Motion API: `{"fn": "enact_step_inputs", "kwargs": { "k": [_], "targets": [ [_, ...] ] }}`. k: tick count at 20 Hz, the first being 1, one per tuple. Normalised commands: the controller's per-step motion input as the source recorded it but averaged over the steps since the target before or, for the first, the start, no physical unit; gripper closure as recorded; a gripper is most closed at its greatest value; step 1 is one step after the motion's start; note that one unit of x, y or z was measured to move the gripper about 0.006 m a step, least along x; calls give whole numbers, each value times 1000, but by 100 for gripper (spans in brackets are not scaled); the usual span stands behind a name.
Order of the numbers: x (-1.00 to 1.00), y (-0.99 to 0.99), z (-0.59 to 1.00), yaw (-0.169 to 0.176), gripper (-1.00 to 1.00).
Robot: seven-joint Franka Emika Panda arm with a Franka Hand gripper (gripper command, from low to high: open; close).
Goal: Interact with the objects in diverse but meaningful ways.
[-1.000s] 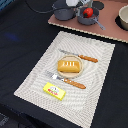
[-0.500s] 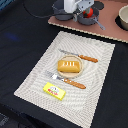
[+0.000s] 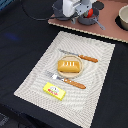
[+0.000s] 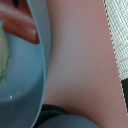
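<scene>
At the far end, my gripper (image 3: 80, 15) hangs over a grey long-handled pot (image 3: 92, 21) that holds a red tomato (image 3: 90, 14). Its fingers are open. In the wrist view the pot's grey wall (image 4: 30, 75) fills one side, with a red piece (image 4: 22, 27) inside it. On the striped placemat (image 3: 35, 80) lies an orange ridged bread block (image 3: 69, 66). A knife and a fork with orange-brown handles, one (image 3: 80, 57) and the other (image 3: 68, 80), flank it. A yellow labelled bar (image 3: 54, 90) lies nearer the front.
The pot stands on a pinkish board (image 3: 107, 31), also seen as the pink board (image 4: 85, 65) in the wrist view. A pale bowl (image 3: 123, 17) sits at the board's end on the exterior view's right. Dark cloth (image 3: 20, 45) surrounds the placemat.
The gripper has shifted slightly by the pot. The bread, the knife, the fork and the yellow bar have not moved.
</scene>
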Motion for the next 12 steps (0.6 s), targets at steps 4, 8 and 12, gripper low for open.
{"fn": "enact_step_inputs", "kwargs": {
  "k": [4, 8, 12],
  "targets": [
    [-234, 169, -149, 0, -100],
    [-201, 190, -148, 0, -100],
    [-130, 181, -171, 0, -100]
  ]
}}
